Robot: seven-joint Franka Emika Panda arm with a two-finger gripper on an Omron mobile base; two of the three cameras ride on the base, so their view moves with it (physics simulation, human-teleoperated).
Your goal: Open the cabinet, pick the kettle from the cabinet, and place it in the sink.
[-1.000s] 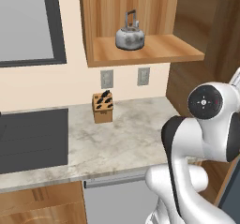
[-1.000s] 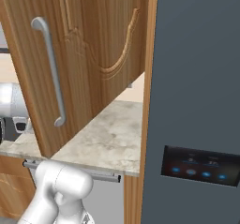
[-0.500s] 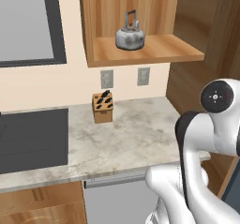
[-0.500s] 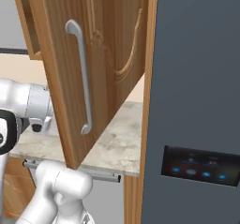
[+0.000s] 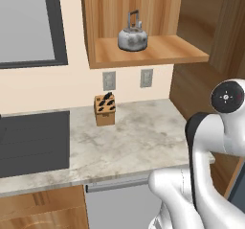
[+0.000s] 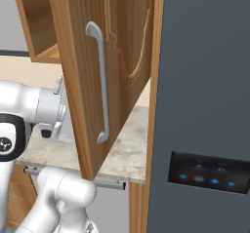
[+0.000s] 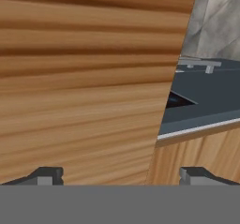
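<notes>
Kettle: upright on the cabinet shelf, in plain sight, untouched.
Cabinet: open; shelf holds the kettle and nothing else visible.
Door: has swung further outward over the last second; in the right base view its bar handle now faces the camera nearly edge-on.
Meaning: opening step appears essentially complete (judgement); reach for the kettle comes next.
Hand: fingers spread wide, empty, close against the door's wood face.
Sink: black basin at the tabletop's left, nothing seen inside.
Tabletop: carries a knife block below the cabinet.
</notes>
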